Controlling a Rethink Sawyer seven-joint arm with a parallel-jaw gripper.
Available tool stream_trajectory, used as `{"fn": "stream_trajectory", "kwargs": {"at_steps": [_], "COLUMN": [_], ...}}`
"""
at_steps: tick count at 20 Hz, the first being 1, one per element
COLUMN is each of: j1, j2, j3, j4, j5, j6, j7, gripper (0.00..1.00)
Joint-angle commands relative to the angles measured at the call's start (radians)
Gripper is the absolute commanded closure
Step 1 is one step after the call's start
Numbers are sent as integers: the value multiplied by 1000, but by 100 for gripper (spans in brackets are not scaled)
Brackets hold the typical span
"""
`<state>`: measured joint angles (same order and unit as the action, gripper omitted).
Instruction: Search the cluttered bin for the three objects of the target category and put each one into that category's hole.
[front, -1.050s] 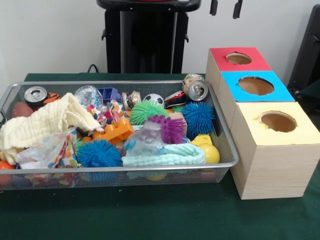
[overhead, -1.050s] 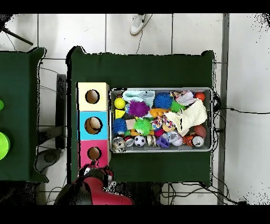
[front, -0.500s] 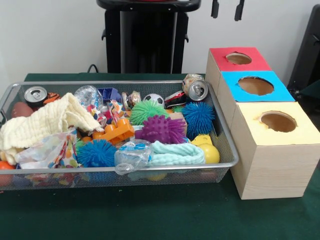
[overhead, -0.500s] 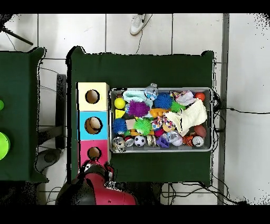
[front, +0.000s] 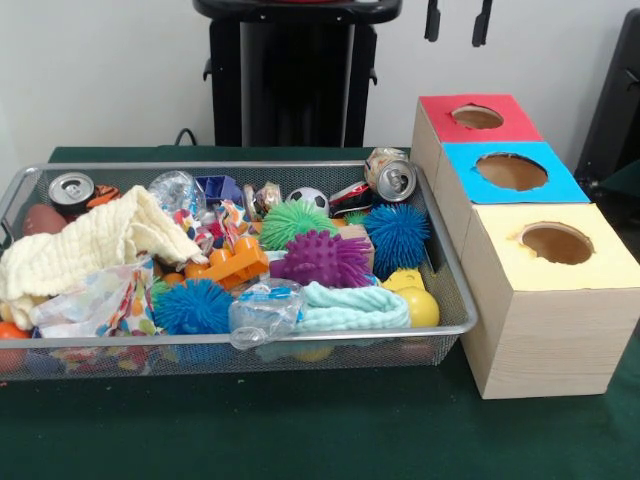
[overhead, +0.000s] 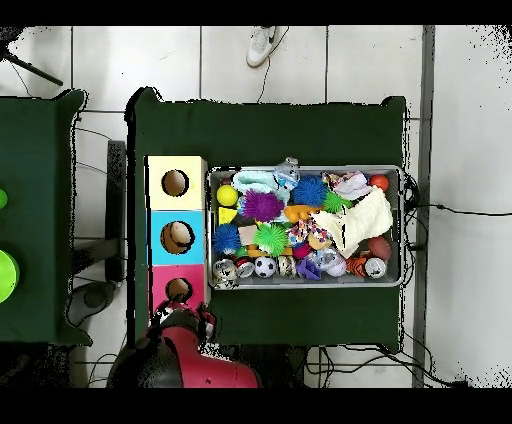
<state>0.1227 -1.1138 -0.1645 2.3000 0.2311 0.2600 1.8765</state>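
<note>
Green tabletop (front: 300, 430) carrying a wire bin (front: 455, 300) crowded with spiky balls, cans and cloths. Beside it stands a wooden box with yellow (front: 556, 243), blue (front: 512, 171) and red (front: 477, 117) holes. A crushed plastic bottle (front: 262, 312) lies on the bin's near rim. Tool (front: 458, 22) raised above the red hole, tips spread, holding nothing.

I'm seeing a white shoe (overhead: 262, 44) resting on the tiled floor (overhead: 330, 62) beyond the green table (overhead: 270, 130).
</note>
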Motion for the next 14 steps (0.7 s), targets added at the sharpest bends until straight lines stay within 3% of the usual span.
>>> {"fn": "stream_trajectory", "kwargs": {"at_steps": [1, 4, 7, 10, 14], "j1": [-25, -45, -41, -74, -65], "j2": [5, 7, 1, 12, 3], "j3": [82, 115, 102, 148, 133], "j4": [66, 84, 81, 95, 90], "j5": [39, 48, 44, 52, 47], "j6": [-33, -60, -46, -69, -54], "j7": [189, 190, 189, 176, 183], "gripper": [0, 0, 0, 0, 0]}}
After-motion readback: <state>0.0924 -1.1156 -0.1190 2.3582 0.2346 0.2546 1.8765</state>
